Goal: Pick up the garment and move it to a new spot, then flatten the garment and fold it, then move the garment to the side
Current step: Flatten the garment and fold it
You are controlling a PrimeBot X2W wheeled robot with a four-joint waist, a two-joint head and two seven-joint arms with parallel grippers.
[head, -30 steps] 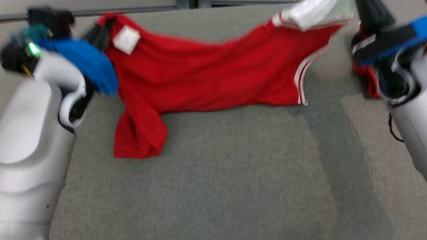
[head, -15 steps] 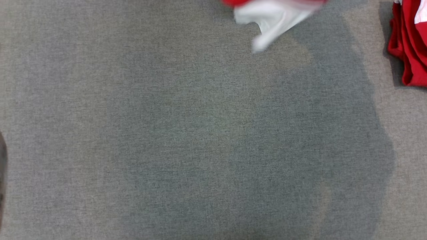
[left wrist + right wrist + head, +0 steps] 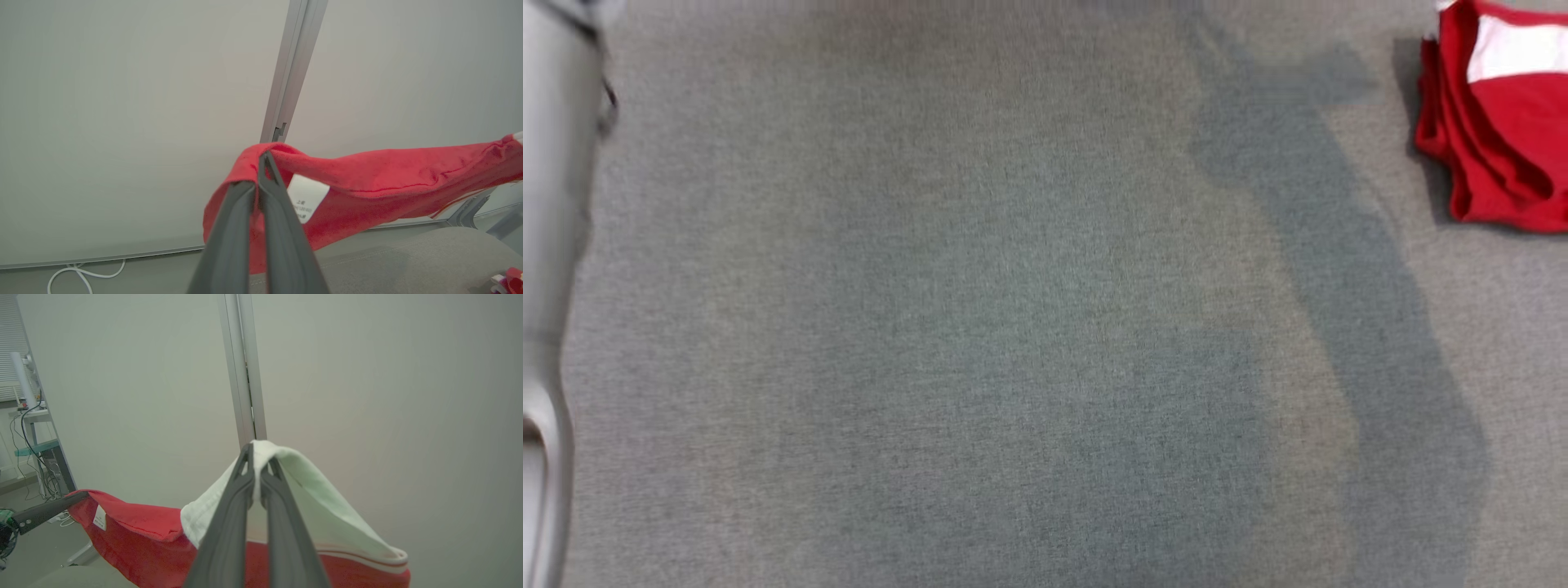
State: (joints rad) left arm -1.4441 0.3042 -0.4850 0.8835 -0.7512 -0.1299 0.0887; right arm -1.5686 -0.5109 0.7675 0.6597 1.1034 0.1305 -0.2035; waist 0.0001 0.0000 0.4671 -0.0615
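The left pincer [image 3: 262,158] is clamped on the garment [image 3: 388,175], its two dark fingers pressed together over a red edge of the cloth. This shows in the middle of the left wrist view. A white label [image 3: 306,198] hangs just right of the fingertips. From the grip, the red cloth runs in a raised band to the right edge of the frame, clear of the grey bench [image 3: 408,261] at the lower right. Behind it stand a pale wall [image 3: 122,102] and an upright metal post [image 3: 292,69]. A white cable [image 3: 86,274] lies at the lower left.

In the right wrist view the right pincer [image 3: 257,453] is also clamped on the garment, with its fingers together on a white part that drapes over the tips at the centre. Below this the cloth turns red, with thin white stripes at the lower right. The red part stretches to the left of the frame, where the left pincer holds the corner with the label. A desk [image 3: 34,447] with dangling wires stands at the far left.

The head view looks down on the grey bench top, which has darker shadow bands across it. A pale forearm [image 3: 551,204] runs down the left edge. A red pile of cloth [image 3: 1503,147] with a white patch lies on the bench at the upper right.
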